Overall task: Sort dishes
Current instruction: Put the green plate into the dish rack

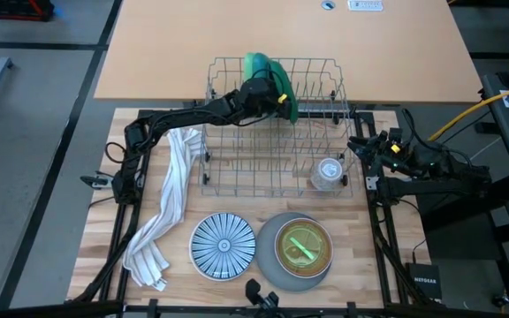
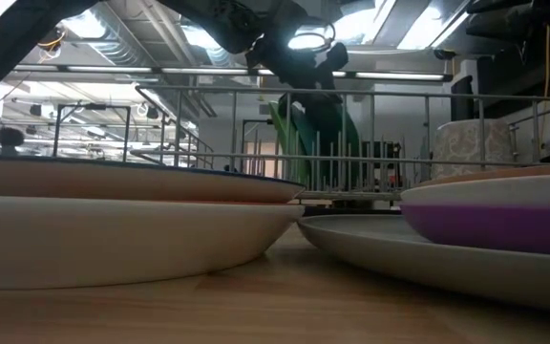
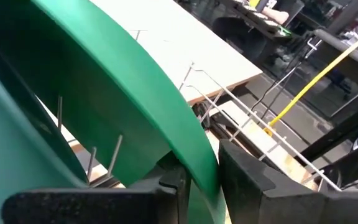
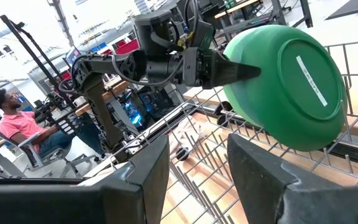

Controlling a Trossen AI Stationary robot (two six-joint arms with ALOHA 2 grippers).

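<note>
While left tool straddles rim, green bowl stands (tilted) in rack.

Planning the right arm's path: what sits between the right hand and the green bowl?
In the high view, only rack wires lie between right hand and green bowl.

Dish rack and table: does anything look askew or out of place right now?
The white striped towel lies crumpled, one end draped against the dish rack. The green bowl leans tilted at the middle of the rack's far side, left gripper at its rim.
</note>
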